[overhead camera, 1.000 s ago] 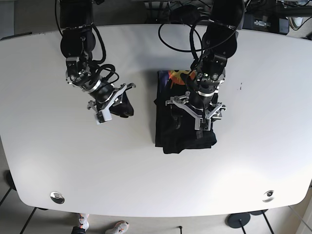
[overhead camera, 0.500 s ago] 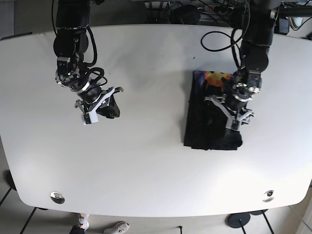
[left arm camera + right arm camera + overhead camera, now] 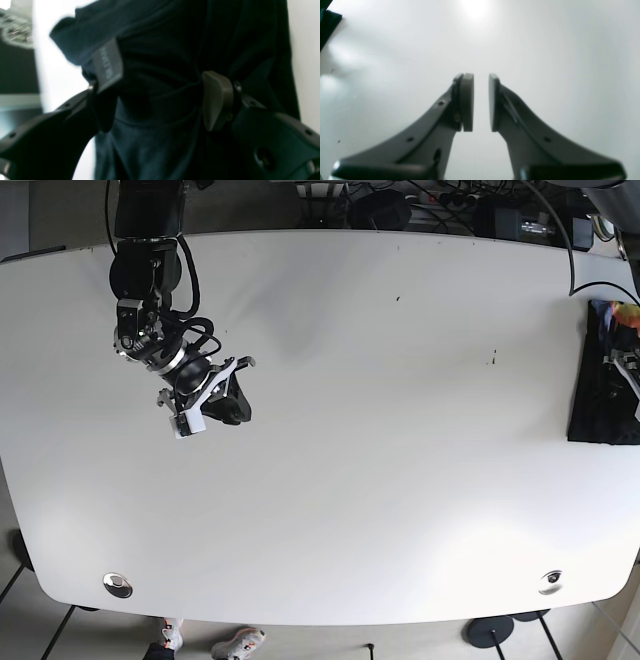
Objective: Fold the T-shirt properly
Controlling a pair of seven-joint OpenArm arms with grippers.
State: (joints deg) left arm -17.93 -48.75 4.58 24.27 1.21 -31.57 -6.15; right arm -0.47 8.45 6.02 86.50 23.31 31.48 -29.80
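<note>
The shirt (image 3: 603, 375) is lying folded at the far right edge of the table (image 3: 380, 430) in the base view, its long axis running from the table's far side toward the near side, with the bright print at the far end. Part of it is cut off by the frame. My left claw (image 3: 162, 97) is sitting over the dark cloth with its fingers (image 3: 216, 100) spread wide, folds bunching between them; whether the pads are pressing the cloth I cannot tell. My right claw (image 3: 480, 102) is hanging over bare table well apart from the shirt, its pads (image 3: 467, 102) nearly together with a narrow gap, holding nothing. Between my two arms the white tabletop is lying open. Two round fittings (image 3: 117, 584) are sitting near the front edge.
</note>
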